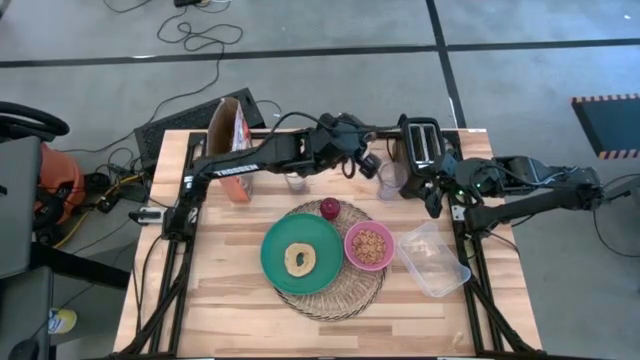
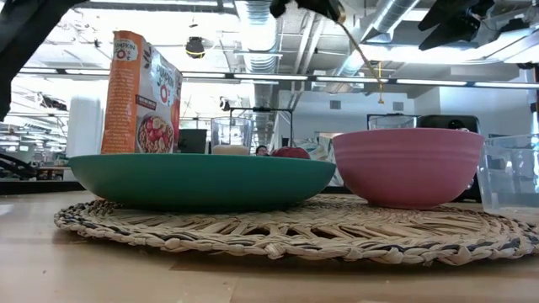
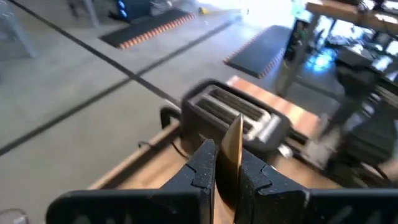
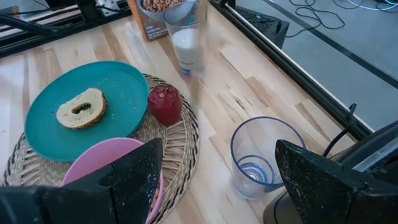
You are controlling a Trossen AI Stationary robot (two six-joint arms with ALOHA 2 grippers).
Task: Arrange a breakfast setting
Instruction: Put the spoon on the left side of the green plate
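Gold spoon (image 3: 233, 149): pinched tight in the left end effector (image 3: 225, 177). Its long axis runs straight out from between the fingers. The free end points toward the black toaster (image 3: 233, 118). In the low view it hangs high above the pink bowl (image 2: 408, 166), slanting down.
Left end effector: shut on the spoon, up over the back of the worktop (image 1: 220, 290) near the toaster.
Right end effector (image 4: 214, 171): fingers wide apart, holding nothing, above the empty clear glass (image 4: 261, 155).
Straw mat (image 1: 345, 290): round, in the middle of the worktop.
Teal plate (image 1: 300, 255): on the mat, with a bagel (image 1: 299, 258) lying flat on it.
Pink bowl: on the mat, touching the plate, cereal inside.
Red fruit (image 1: 330, 208): on the mat's back edge.
Cereal box (image 1: 232, 140): upright at the back left.
Second glass (image 4: 187, 43): near the box, with milk in it.
Plastic tub (image 1: 432, 258): right of the mat.
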